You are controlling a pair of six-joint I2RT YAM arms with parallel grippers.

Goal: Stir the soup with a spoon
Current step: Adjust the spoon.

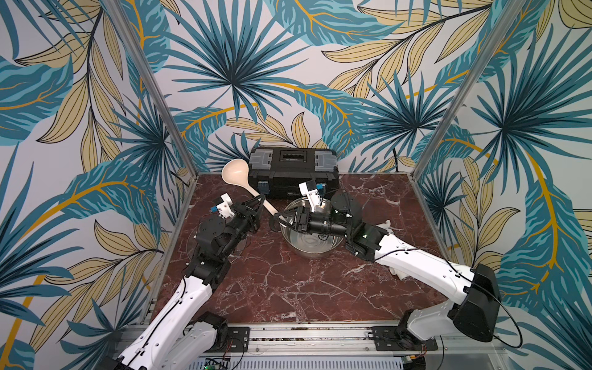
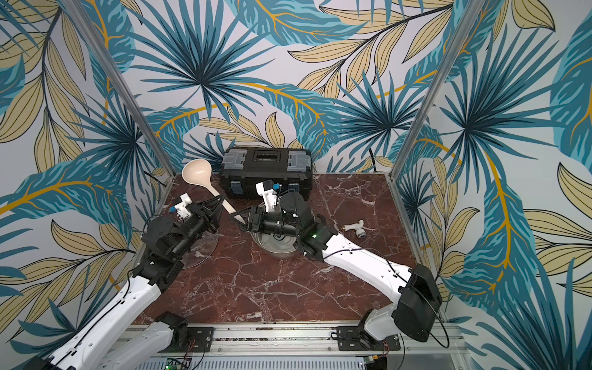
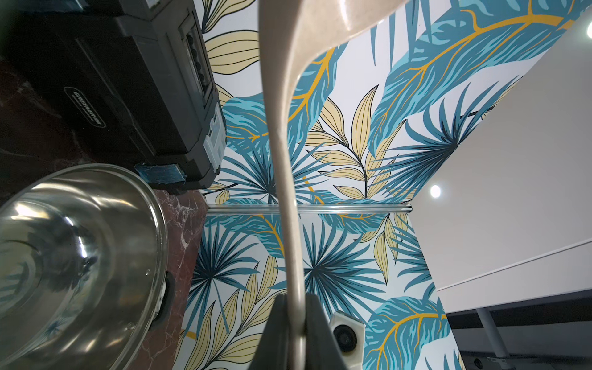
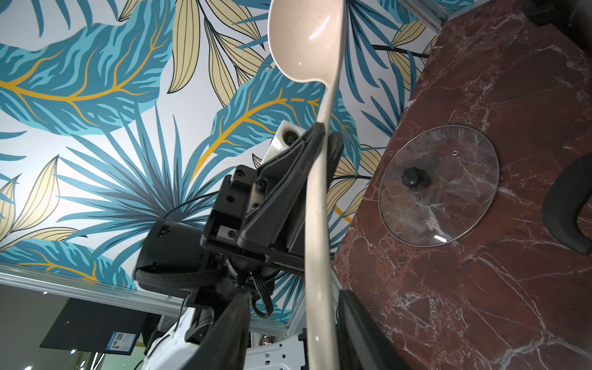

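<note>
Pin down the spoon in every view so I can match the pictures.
In a top view: spoon left of centre, bowl beside the toolbox.
In a top view: spoon likewise, further left in the picture.
Left wrist: handle up the middle, bowl cut at the top.
Right wrist: centre, bowl at the top.
Shared landmark: left gripper clamped on its handle.

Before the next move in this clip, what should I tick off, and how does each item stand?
1. Hold of the left gripper on the spoon: ok, clamped on the handle.
2. Jaws of the right gripper straddle the handle's free end: ok, though not closed on it.
3. The glass lid is off the pot: ok, it lies flat on the table.
4. Spoon bowl lowered toward the pot: not ok, it points up and away.
5. Soup in the pot: not ok, none visible.
</note>
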